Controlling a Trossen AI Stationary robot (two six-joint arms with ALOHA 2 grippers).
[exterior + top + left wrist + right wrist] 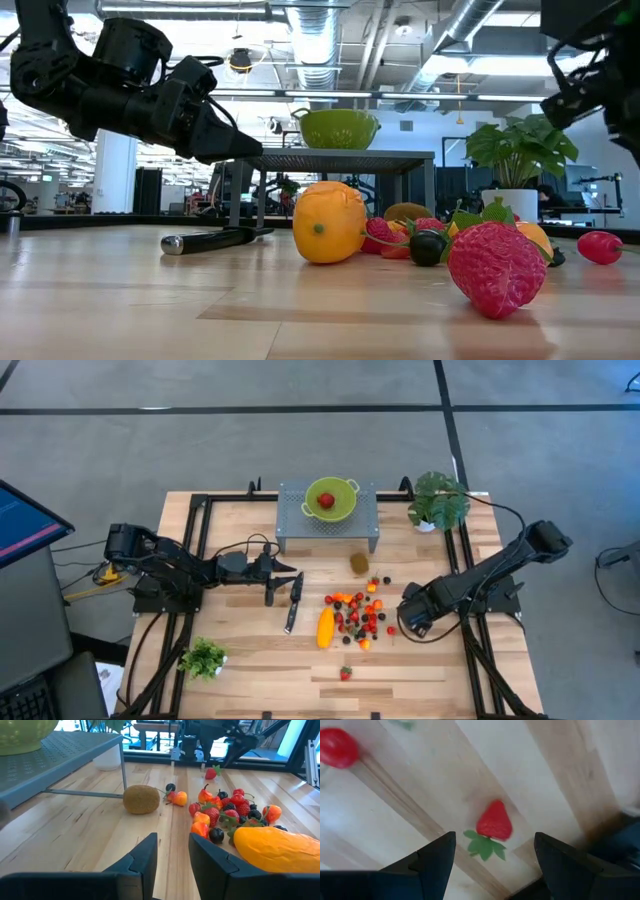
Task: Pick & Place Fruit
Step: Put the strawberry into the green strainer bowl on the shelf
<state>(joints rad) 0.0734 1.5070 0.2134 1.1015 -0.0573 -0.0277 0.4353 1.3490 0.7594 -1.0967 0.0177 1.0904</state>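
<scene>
The fruit lies in a pile (358, 615) at the table's middle: small red, orange and dark balls and strawberries. A long yellow-orange fruit (325, 627) lies beside it, a brown kiwi (359, 563) farther back, and a lone strawberry (345, 673) near the front. My right gripper (405, 622) is open and points down at the pile's right side. Its fingers stand either side of a strawberry (494, 822) lying on the wood, without touching it. My left gripper (283, 585) is open and empty, held level left of the pile, facing the kiwi (141, 799).
A green bowl (330, 498) holding one red fruit stands on a grey rack (365, 525) at the back. A black-handled knife (293, 602) lies under my left gripper. Potted plants stand at the back right (438, 500) and front left (203, 657).
</scene>
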